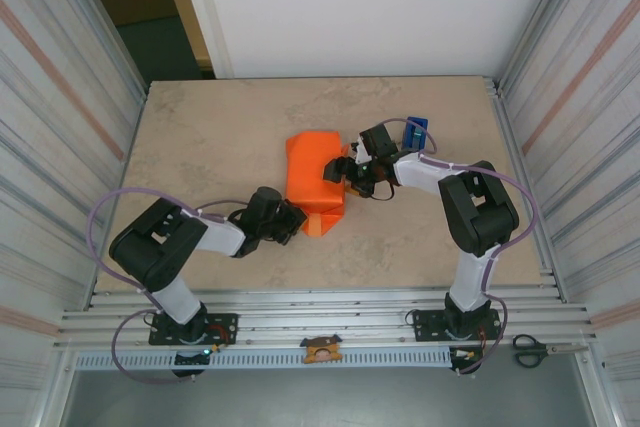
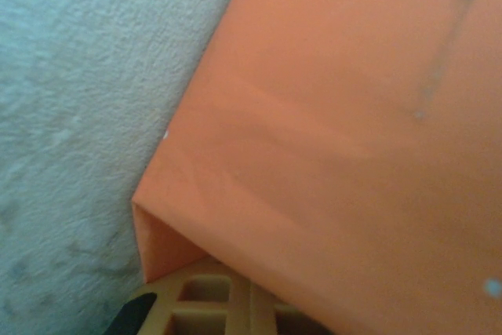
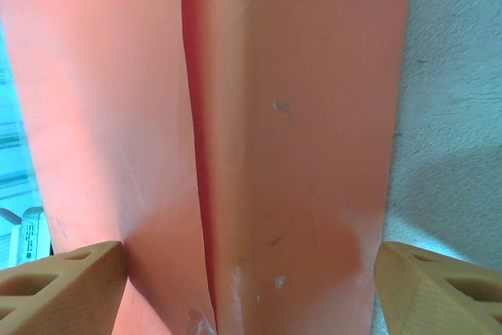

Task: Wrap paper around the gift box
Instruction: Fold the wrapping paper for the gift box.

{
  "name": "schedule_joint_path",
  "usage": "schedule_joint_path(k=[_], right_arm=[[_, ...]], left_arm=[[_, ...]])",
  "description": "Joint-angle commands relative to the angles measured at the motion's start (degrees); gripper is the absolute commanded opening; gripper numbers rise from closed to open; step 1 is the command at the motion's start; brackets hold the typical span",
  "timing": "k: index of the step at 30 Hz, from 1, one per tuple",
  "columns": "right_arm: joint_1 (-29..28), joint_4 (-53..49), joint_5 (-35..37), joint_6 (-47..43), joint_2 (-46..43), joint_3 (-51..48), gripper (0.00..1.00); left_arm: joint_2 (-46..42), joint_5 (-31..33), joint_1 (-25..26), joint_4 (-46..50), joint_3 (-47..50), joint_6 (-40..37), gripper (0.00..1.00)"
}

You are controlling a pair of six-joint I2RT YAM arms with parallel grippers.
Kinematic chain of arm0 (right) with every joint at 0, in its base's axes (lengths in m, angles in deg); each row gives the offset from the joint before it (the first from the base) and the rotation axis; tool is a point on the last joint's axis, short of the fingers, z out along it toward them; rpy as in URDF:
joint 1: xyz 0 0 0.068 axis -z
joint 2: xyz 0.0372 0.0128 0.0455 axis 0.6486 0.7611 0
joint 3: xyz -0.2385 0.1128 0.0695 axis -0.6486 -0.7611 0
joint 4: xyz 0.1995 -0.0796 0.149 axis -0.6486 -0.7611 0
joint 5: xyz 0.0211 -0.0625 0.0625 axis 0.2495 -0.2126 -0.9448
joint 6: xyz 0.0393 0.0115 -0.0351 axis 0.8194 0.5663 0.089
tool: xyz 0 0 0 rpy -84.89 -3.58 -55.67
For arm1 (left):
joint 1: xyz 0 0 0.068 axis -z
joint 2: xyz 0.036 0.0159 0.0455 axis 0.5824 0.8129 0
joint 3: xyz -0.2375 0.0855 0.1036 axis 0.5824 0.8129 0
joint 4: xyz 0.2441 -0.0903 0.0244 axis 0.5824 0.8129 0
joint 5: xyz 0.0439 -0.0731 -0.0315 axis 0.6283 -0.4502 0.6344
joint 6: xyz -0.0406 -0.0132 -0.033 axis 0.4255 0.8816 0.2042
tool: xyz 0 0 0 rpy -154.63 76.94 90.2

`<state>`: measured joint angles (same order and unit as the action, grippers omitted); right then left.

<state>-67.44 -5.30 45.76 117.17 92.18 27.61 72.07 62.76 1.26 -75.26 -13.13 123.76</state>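
Observation:
The orange paper (image 1: 314, 179) lies folded into a bundle at the table's middle; the gift box is hidden inside it. My right gripper (image 1: 346, 169) is over the bundle's right edge. In the right wrist view it (image 3: 251, 292) stands open, its tan fingertips (image 3: 67, 288) wide apart above the paper (image 3: 290, 115), where one sheet edge overlaps the other in a seam. My left gripper (image 1: 291, 219) is shut at the bundle's near left corner, by an open folded end (image 1: 322, 224). In the left wrist view its tan fingers (image 2: 220, 304) sit just under the paper's (image 2: 337, 139) folded edge.
A blue tape dispenser (image 1: 416, 132) stands behind the right gripper. Scissors (image 1: 530, 350) lie on the front rail at the right, and a small orange-brown piece (image 1: 322, 350) sits at the rail's middle. Ribbed walls close both sides; bare beige tabletop (image 1: 210, 147) spreads left of the bundle.

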Motion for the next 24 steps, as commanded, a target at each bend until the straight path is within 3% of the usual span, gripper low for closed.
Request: schedule_joint_path(k=[1, 7, 11, 24], right_arm=[[-0.86, -4.78, 1.37, 0.92, 0.13, -2.17, 0.81], [-0.64, -5.18, 1.50, 0.70, 0.07, -1.78, 0.81], [-0.66, -5.07, 1.51, 0.76, 0.01, -1.77, 0.81], [-0.67, -4.80, 1.84, 1.07, -0.27, -2.47, 0.81]], left_arm=[[0.57, 0.63, 0.39, 2.76, -0.89, 0.68, 0.00], [-7.18, 1.10, 0.47, 11.17, -3.36, -2.37, 0.00], [-10.11, 1.49, 0.43, 11.68, -1.85, -0.85, 0.00], [-2.48, -0.95, 2.46, 8.15, -1.65, 0.62, 0.00]])
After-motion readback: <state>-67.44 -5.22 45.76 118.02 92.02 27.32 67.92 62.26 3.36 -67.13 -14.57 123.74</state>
